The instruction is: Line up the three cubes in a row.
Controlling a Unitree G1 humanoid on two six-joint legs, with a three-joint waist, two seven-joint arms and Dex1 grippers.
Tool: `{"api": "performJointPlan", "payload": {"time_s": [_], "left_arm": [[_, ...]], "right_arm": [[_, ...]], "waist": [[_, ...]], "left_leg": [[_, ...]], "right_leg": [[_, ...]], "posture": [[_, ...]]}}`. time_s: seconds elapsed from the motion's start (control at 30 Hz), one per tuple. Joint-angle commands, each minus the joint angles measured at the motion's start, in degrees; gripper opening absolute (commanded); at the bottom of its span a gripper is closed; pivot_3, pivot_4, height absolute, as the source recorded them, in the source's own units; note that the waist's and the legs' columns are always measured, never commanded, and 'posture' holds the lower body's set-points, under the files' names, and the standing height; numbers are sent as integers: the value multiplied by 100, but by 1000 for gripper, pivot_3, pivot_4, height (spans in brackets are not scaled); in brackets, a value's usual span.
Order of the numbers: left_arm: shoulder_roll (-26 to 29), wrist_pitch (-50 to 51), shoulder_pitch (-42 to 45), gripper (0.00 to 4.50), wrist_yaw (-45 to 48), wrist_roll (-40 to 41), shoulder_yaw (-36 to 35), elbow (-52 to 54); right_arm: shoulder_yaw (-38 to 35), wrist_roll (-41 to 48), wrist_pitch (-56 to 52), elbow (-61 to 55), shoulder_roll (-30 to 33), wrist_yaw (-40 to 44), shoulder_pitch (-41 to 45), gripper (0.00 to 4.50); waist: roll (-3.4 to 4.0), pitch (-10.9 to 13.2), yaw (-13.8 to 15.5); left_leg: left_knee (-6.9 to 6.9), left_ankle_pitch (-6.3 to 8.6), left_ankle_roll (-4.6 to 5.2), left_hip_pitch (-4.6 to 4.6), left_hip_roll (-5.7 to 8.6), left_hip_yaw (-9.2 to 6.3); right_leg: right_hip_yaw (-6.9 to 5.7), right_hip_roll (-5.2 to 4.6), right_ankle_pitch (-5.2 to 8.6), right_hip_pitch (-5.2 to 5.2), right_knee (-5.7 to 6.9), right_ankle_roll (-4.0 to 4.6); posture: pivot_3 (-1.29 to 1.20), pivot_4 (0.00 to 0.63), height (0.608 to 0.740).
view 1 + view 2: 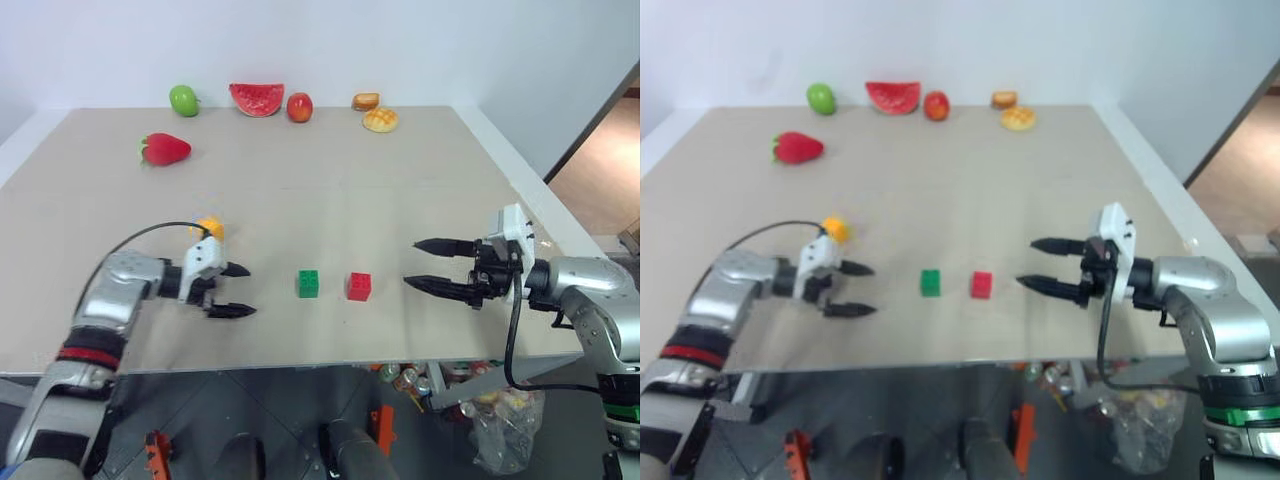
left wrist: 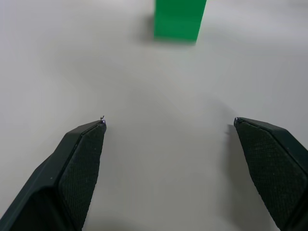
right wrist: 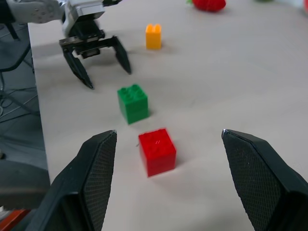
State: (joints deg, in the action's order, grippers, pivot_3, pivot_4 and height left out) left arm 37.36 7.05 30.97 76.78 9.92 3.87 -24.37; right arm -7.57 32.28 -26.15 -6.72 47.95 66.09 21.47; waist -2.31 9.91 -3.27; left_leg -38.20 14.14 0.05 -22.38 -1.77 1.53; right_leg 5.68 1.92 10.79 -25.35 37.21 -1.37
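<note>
The green cube (image 1: 308, 284) and the red cube (image 1: 359, 287) stand side by side near the table's front edge, a small gap between them. The yellow-orange cube (image 1: 210, 228) stands farther back and to the left, partly hidden behind my left wrist. My left gripper (image 1: 250, 290) is open and empty just left of the green cube (image 2: 179, 19), pointing at it. My right gripper (image 1: 411, 263) is open and empty to the right of the red cube (image 3: 157, 150), pointing toward it. In the right wrist view the green cube (image 3: 133, 102), the yellow-orange cube (image 3: 153, 36) and my left gripper (image 3: 110, 79) stand beyond the red cube.
A toy strawberry (image 1: 165, 149) lies at the back left. Along the far edge sit a green apple (image 1: 183, 99), a watermelon slice (image 1: 257, 98), a red fruit (image 1: 299, 107) and two bread toys (image 1: 380, 120). The table (image 1: 330, 200) ends just in front of the cubes.
</note>
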Motion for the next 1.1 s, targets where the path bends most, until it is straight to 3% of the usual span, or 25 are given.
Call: {"api": "performJointPlan", "payload": {"time_s": [0.03,0.2,0.37,0.5,0.93,1.1], "left_arm": [[-53,680,-516,4421,-1094,261,-616,1139],[-559,1662,-1640,4421,-2805,577,-1536,2657],[-853,2045,-2098,4421,-3771,514,-1723,3120],[-888,2069,-2202,4421,-4004,498,-1641,3271],[-812,1136,-663,4421,-4207,97,-1405,1111],[-766,649,60,4421,-3985,-32,-1215,48]], "right_arm": [[-41,28,58,-74,-197,-228,350,3601],[221,124,-46,-457,-357,-116,294,3601],[414,5,34,-252,-486,-28,512,3601],[490,-27,68,-115,-531,17,670,3601],[511,-54,95,-170,-619,11,633,3601],[356,-151,190,27,-1064,-674,947,3601]], "waist": [[0,0,8],[0,0,53],[-1,0,66],[-1,0,62],[-1,0,66],[-1,0,52]], "left_leg": [[-1,0,0,-1,-2,0],[-3,1,-1,-8,-2,0],[-8,3,-4,-8,4,0],[-20,2,-4,-6,7,6],[-16,3,-5,-7,13,5],[-16,3,-5,-7,13,6]], "right_leg": [[-2,-4,0,0,0,0],[-2,-25,1,0,-4,-12],[-3,-33,5,3,-4,-18],[-2,-32,3,6,-4,-4],[-7,-21,-5,5,-5,-9],[-6,-18,-10,4,-5,-10]], "posture": [[0,150,740],[0,150,740],[0,150,740],[0,150,740],[0,150,740],[0,150,740]]}}
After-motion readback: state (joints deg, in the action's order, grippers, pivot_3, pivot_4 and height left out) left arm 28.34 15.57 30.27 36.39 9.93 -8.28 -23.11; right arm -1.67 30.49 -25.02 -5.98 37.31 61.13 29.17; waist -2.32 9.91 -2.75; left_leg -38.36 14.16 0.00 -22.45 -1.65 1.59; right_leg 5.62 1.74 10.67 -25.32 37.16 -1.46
